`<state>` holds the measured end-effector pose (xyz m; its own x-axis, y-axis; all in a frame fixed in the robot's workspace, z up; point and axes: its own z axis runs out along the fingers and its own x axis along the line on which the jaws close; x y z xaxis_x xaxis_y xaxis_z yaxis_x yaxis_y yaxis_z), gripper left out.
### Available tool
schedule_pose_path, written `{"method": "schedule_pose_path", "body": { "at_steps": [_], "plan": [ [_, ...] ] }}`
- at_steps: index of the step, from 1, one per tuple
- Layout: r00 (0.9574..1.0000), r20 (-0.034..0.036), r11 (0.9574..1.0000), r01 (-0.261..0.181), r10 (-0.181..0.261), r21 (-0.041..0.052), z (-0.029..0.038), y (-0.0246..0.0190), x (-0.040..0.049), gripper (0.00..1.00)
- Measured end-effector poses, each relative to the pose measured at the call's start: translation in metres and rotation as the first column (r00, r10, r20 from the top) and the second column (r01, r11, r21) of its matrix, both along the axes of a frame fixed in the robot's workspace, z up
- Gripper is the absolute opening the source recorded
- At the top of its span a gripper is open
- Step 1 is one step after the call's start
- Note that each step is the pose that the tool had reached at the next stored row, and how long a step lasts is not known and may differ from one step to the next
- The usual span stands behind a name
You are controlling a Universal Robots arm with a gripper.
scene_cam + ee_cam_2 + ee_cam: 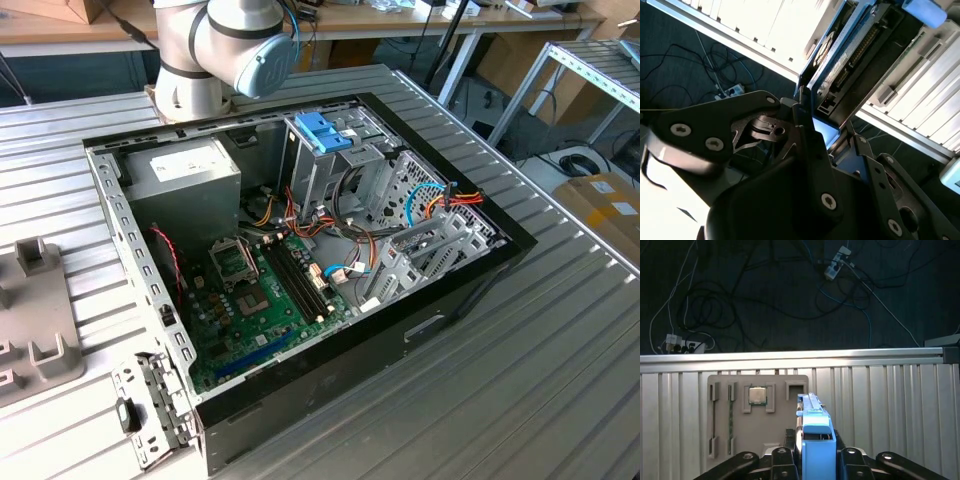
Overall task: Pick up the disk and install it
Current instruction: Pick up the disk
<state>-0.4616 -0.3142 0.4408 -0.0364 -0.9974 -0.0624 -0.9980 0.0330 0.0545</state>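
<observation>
First wrist view, nearest: gripper (815, 456) clenched on the disk (815, 432), pinched on edge from both sides, blue carrier frame toward the camera. Seen too in the second wrist view, the disk (850, 55) reaching away from the black linkage, silver edge and connector row showing. Lifted fully clear of the surface beneath.

Just beyond, a grey tray (790, 422) on the ribbed table (890, 405), carrying a processor chip (758, 395) and a thin memory stick (731, 417) in separate slots, both apart from the disk. Farther off, past the table's far edge, dark floor with tangled cables (715, 302) and a power strip (685, 345).

Exterior view: same tray (40, 330) at the exterior view's left, well apart from the open computer case (440, 300); inside, motherboard (260, 290) near, drive cage (335, 175) with blue handle (322, 133) far, loose wires (455, 200) beside it.

Judged as pick-up done, install not yet begun. Best handled by holding the clamp firm, rising straight so as not to knock the chip, and carrying the disk square and untilted, to guard against twisting in the pinch under any bump.
</observation>
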Motion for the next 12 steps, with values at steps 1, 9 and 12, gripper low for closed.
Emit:
{"method": "schedule_pose_path", "body": {
  "at_steps": [1,9,12],
  "plan": [
    [1.0,0.0,1.0,0.0,0.0,0.0,0.0034,0.0,0.0,0.37],
    [1.0,0.0,1.0,0.0,0.0,0.0,0.0173,0.0,0.0,0.37],
    [1.0,0.0,1.0,0.0,0.0,0.0,0.0198,0.0,0.0,0.37]
  ]
}}
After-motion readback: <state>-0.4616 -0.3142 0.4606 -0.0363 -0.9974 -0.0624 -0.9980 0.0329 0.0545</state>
